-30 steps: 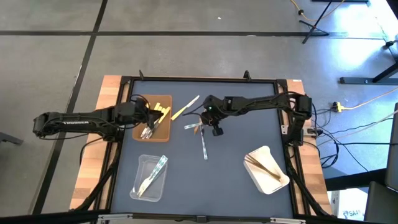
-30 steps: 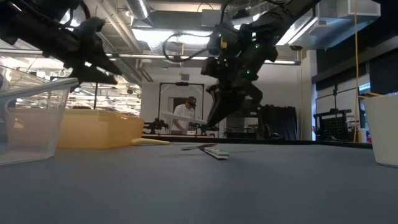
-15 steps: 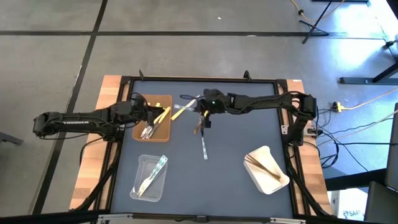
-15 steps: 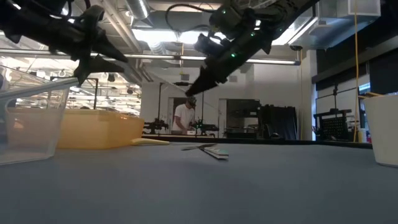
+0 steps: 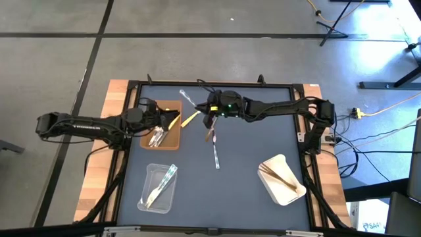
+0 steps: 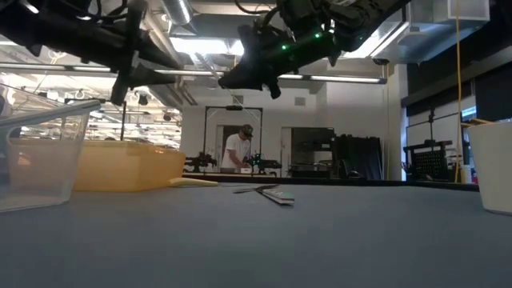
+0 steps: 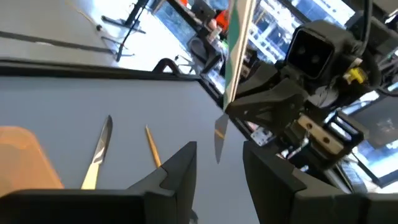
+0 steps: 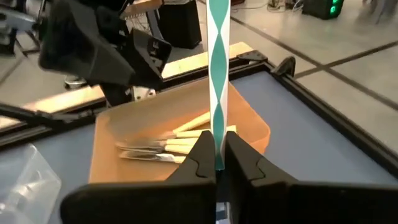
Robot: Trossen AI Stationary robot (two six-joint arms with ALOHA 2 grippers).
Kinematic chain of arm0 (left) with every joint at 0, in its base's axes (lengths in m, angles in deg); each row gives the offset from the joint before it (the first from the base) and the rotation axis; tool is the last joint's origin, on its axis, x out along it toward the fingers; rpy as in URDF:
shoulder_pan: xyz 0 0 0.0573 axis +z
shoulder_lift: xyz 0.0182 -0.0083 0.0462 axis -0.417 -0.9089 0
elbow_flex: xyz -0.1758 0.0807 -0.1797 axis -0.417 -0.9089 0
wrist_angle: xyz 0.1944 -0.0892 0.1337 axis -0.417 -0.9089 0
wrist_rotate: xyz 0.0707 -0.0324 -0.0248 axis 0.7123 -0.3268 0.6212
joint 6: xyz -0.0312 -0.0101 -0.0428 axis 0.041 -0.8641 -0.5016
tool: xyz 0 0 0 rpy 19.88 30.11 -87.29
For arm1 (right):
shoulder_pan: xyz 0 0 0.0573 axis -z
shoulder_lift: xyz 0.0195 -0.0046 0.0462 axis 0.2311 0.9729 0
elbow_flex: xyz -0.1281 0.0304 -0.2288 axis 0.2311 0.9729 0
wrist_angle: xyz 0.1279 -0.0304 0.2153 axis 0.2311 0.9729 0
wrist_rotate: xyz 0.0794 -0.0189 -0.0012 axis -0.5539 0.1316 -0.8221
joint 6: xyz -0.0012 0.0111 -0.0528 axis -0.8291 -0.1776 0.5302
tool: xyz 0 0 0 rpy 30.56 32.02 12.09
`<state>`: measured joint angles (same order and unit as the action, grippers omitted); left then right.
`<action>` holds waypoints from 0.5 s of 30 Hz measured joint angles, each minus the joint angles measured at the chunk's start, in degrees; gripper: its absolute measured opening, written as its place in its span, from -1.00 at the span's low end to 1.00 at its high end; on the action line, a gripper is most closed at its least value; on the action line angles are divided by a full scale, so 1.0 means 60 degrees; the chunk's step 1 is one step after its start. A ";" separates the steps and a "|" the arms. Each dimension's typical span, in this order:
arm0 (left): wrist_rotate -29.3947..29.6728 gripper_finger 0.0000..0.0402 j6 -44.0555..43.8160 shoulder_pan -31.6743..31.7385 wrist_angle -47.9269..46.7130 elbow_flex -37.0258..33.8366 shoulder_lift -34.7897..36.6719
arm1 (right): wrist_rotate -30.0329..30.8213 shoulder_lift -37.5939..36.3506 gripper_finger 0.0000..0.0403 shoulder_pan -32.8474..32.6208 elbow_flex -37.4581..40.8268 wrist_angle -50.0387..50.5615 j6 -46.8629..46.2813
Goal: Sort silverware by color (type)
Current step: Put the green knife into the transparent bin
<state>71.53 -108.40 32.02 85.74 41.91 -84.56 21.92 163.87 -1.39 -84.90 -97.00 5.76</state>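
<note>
Green-and-white-handled utensil in right hand

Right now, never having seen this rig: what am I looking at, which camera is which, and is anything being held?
Two dark robot arms work at a dark blue table, sorting cutlery by type. One camera looks straight down, one sits at table-top height, and one rides on each wrist.

On the table stand a brown rectangular tray of metal utensils with pale yellow handles, a clear plastic tray and a white tray of thin wooden utensils. A metal utensil with a green-and-white handle and a wooden one lie loose in the middle.

The right gripper is shut on a metal utensil with a green-and-white handle, lifted above the table beside the brown tray. The left gripper hovers over that tray, fingers apart and empty.
</note>
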 joint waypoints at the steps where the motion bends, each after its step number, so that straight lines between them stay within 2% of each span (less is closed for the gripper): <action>1: 0.0148 -0.38 0.0002 -0.0054 0.0232 0.0000 -0.0189 | 0.0005 0.0008 -1.00 0.0000 0.0000 -0.0005 -0.0207; 7: 0.1011 -0.38 0.0212 -0.0286 0.1646 0.0000 -0.1291 | 0.0029 0.0020 -1.00 -0.0060 0.0000 0.0022 -0.0743; 15: 0.1381 -0.38 0.0225 -0.0317 0.3451 0.0000 -0.2458 | 0.0767 0.0031 -1.00 -0.0382 0.0000 0.0011 -0.0763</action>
<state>79.81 -107.05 30.12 106.44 41.91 -99.31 26.53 164.06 -3.68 -84.90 -96.93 1.18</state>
